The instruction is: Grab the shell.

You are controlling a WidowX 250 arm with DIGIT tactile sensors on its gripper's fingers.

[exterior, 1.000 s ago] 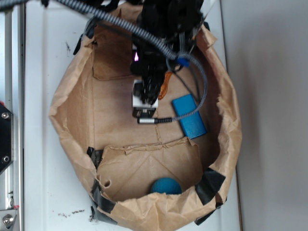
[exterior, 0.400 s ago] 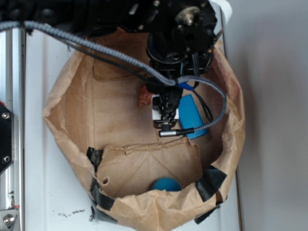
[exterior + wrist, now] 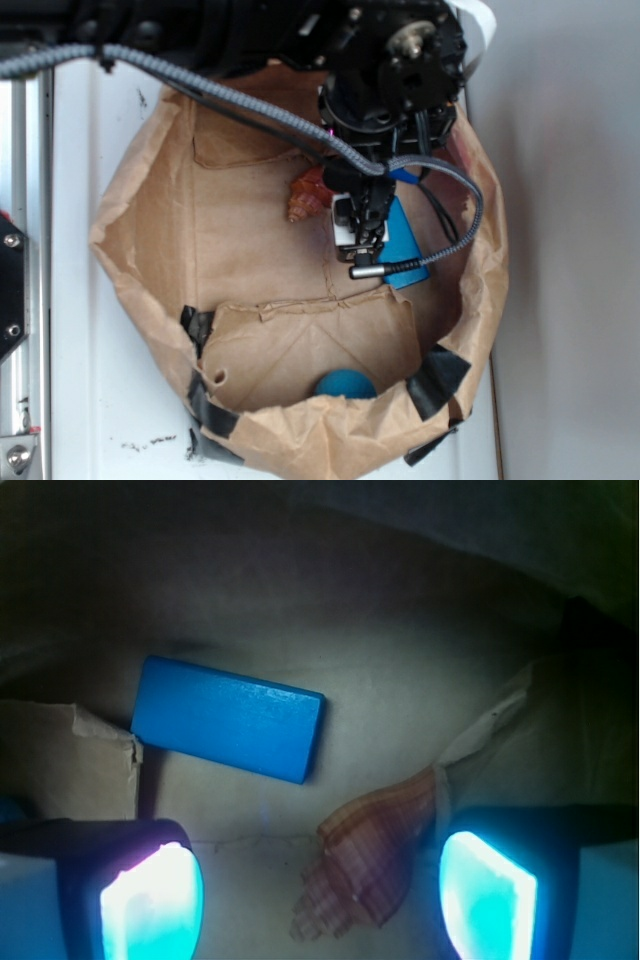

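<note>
The shell (image 3: 365, 865) is brown and tan with ridged whorls and lies on the paper floor between my fingers, closer to the right finger (image 3: 490, 895). In the exterior view the shell (image 3: 306, 197) shows just left of the arm, partly hidden by it. My gripper (image 3: 320, 900) is open, hanging above the shell with nothing held. In the exterior view the gripper (image 3: 358, 225) is seen from above, over the bag's middle.
A crumpled brown paper bag (image 3: 140, 200) with raised walls surrounds everything. A flat blue block (image 3: 228, 717) lies beyond the shell; the same blue block (image 3: 405, 245) is right of the gripper. A teal ball (image 3: 345, 385) sits by the near wall. A cable (image 3: 455, 230) loops right.
The arm has shifted right and slightly toward the bag's near side, uncovering the shell at its left. The shell and the blue block have stayed put.
</note>
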